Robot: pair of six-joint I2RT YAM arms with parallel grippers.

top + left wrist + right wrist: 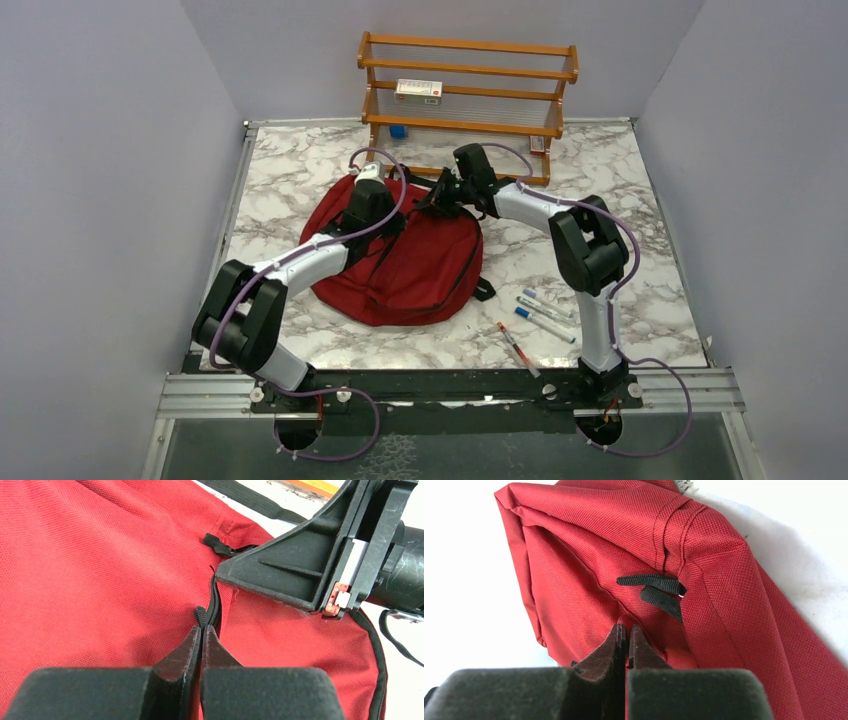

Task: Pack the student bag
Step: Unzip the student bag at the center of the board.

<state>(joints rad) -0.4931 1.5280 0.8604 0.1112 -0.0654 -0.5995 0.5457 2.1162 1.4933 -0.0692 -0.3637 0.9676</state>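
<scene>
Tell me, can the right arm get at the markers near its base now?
Probably not right away: the right end effector is shut on the far edge of the student bag. The markers lie bare on the table, nothing over them, so after letting go the way looks free.

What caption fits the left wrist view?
Left fingers shut on the black zipper pull of the red bag.

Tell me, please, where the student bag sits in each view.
Top external: student bag at picture centre.
Left wrist: fills left and middle, left tool shut on its zipper edge.
Right wrist: fills centre and right, beyond the right tool.
Shared landmark: short black tab, both wrist views.
</scene>
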